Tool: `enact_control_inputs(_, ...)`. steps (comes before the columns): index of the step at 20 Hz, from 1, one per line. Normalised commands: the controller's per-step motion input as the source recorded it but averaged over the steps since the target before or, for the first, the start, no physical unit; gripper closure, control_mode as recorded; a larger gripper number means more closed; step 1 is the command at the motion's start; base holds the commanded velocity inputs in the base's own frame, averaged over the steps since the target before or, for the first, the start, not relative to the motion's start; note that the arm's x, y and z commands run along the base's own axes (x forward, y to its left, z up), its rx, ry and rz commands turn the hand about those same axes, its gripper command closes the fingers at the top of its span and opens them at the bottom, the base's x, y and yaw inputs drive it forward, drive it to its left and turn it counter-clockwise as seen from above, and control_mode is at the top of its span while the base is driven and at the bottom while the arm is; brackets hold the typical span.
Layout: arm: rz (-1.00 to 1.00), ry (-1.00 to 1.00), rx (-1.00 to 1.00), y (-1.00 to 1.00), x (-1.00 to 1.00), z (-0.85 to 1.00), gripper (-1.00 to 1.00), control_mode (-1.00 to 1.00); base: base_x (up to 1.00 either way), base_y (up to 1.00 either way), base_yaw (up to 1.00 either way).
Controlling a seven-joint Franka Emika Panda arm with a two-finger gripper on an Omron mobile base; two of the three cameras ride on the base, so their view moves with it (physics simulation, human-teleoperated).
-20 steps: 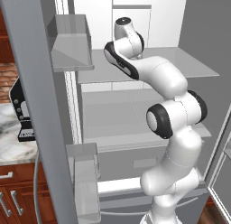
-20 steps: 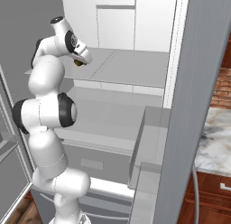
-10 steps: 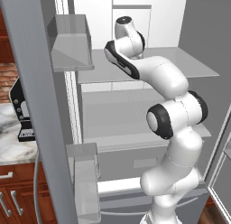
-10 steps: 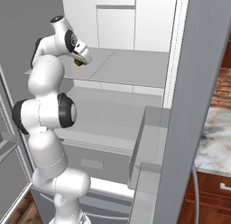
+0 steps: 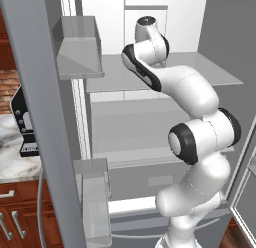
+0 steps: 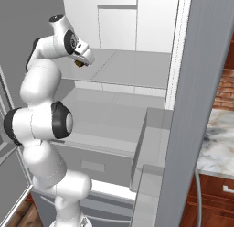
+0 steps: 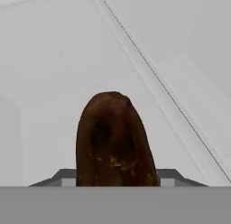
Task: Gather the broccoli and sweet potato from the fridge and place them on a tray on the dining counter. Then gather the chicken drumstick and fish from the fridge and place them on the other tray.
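A simulated kitchen's fridge (image 5: 165, 117) stands with both doors swung wide, its pale shelves bare as far as the base cameras reach, while the white Panda arm (image 5: 200, 142) folds up in front of the upper shelf (image 6: 123, 68). At the arm's end the gripper (image 6: 80, 62) hangs just above that shelf, near its left front edge, pinching a brown, glossy item that reads as the chicken drumstick (image 7: 115, 142); seen along the hand, the drumstick juts out from between the two finger tips, clear of the shelf surface behind it. The jaws stand partly apart, closed on the meat. Judging by this, the work is in its second half, with the drumstick lifted but yet to travel to the dining counter. The trays, vegetables and fish are out of frame, so what is already delivered cannot be confirmed.
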Motion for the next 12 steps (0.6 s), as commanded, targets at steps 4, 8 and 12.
enact_control_inputs(4, 0.09, -0.05, 0.00, -0.18, -0.36, 0.00, 1.00, -1.00, 0.00, 0.00, 0.00)
enact_control_inputs(8, 0.09, -0.04, 0.00, -0.09, -0.46, 0.00, 1.00, -1.00, 0.00, 0.00, 0.00)
enact_control_inputs(12, 0.14, -0.09, 0.00, -0.05, -0.68, 0.02, 1.00, -1.00, 0.00, 0.00, 0.00)
